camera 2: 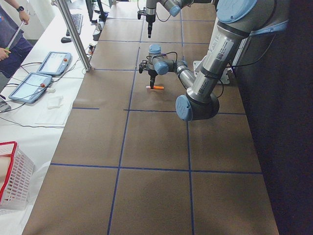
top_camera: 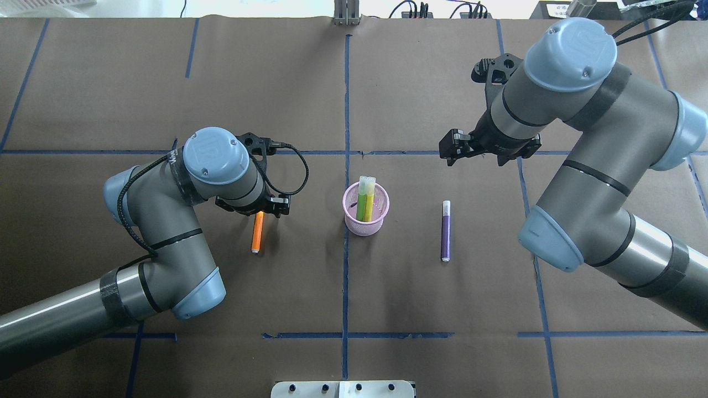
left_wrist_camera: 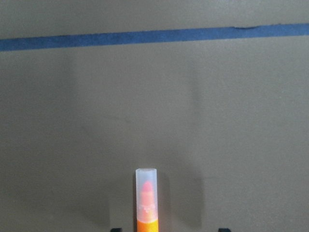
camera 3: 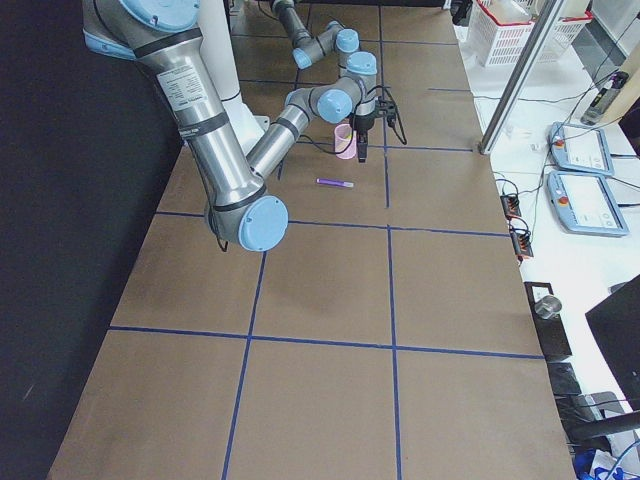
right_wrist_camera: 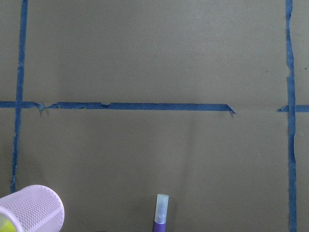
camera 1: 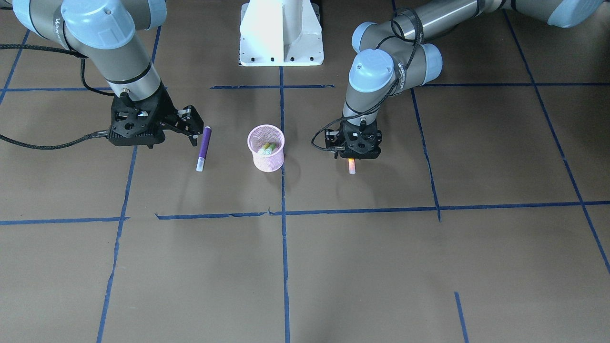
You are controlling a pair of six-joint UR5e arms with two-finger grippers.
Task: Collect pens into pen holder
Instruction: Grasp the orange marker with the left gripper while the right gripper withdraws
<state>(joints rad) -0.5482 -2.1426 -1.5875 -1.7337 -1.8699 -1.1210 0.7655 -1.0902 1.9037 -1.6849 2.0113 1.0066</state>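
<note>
The pink mesh pen holder point(top_camera: 365, 222) stands upright at the table's middle with a green and a yellow pen in it. The orange pen point(top_camera: 257, 235) lies flat to its left. My left gripper point(top_camera: 259, 214) is low over that pen's capped end, open, with one fingertip on each side of it; the left wrist view shows the cap point(left_wrist_camera: 146, 193) between them. The purple pen point(top_camera: 445, 232) lies flat to the holder's right. My right gripper point(camera 1: 192, 126) is open and empty, raised just beyond the purple pen point(camera 1: 204, 146).
Blue tape lines point(top_camera: 346, 110) divide the brown table. The white robot base point(camera 1: 281, 33) stands at the near edge. A side bench with tablets point(camera 2: 34, 81) and a white basket point(camera 2: 14, 181) lies past the table's far edge.
</note>
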